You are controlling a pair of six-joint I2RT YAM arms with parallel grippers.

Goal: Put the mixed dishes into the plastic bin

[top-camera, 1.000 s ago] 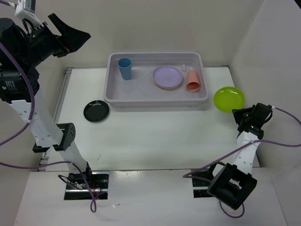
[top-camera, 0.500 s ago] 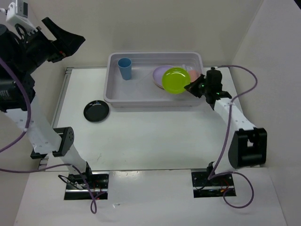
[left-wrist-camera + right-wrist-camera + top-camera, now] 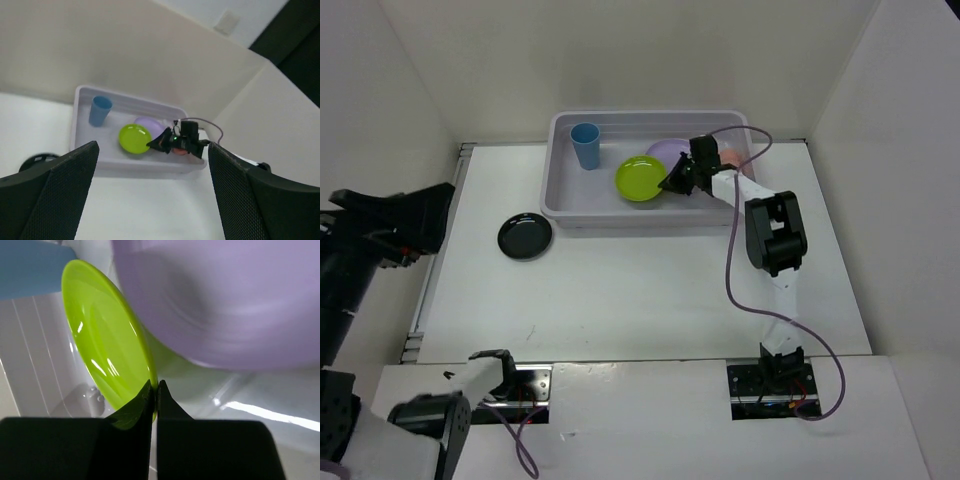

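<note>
White table (image 3: 620,290): glossy lime plate (image 3: 640,178) pinched by right fingers (image 3: 172,407) inside bin (image 3: 650,114) (left fingers (image 3: 50,200) wide).

1. The plastic bin (image 3: 552,185), a large, pale grey-lavender translucent tub with rounded corners, sat at the far side of the white table (image 3: 620,290).
2. A blue cup (image 3: 585,146) stood upright in the bin's far left corner.
3. A lime green plate (image 3: 640,179) was inside the bin near its middle, its right rim pinched by the closed right gripper (image 3: 665,186).
4. A lilac plate (image 3: 668,150) lay just behind it, partly hidden.
5. A salmon-pink cup (image 3: 732,156) showed only as a sliver at the bin's right end.
6. A black plate (image 3: 525,236) lay flat on the table, left of the bin.
</note>
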